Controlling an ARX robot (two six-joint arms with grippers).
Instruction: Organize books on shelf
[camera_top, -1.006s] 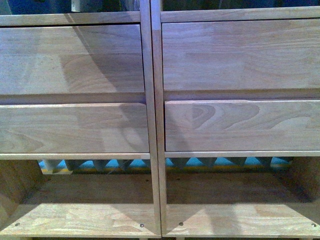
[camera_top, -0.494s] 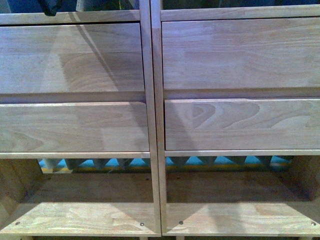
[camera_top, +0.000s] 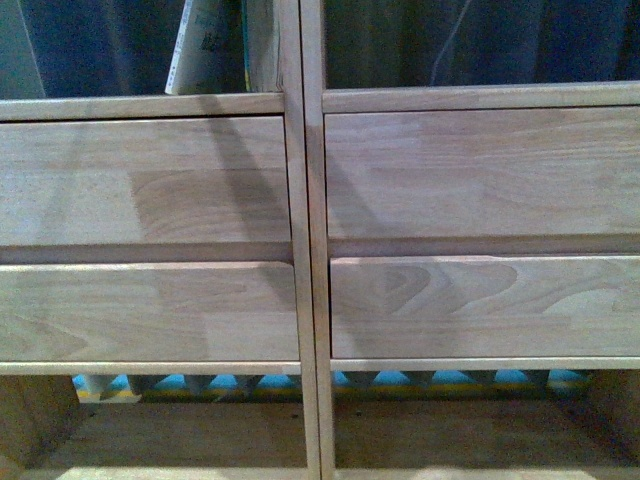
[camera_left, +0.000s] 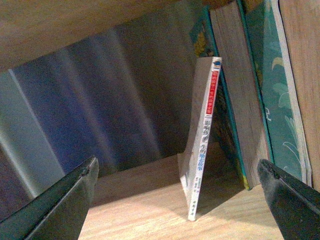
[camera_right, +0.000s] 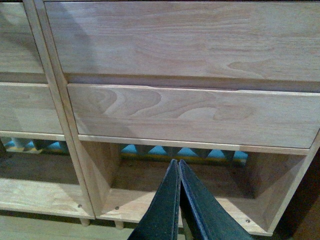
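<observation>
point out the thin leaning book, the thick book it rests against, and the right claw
Thin leaning book (camera_left: 202, 145), left wrist view, on its white spine.
Thick book (camera_left: 242, 95), left wrist view, on its page edges.
Right claw (camera_right: 179, 210), right wrist view, on the seam between its closed fingers.

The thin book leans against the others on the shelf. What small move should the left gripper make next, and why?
Probably ease the left gripper forward and nudge the thin book upright against the standing books. Its jaws are open and hold nothing, while the book stands tilted, its foot apart from them on the shelf.
</observation>
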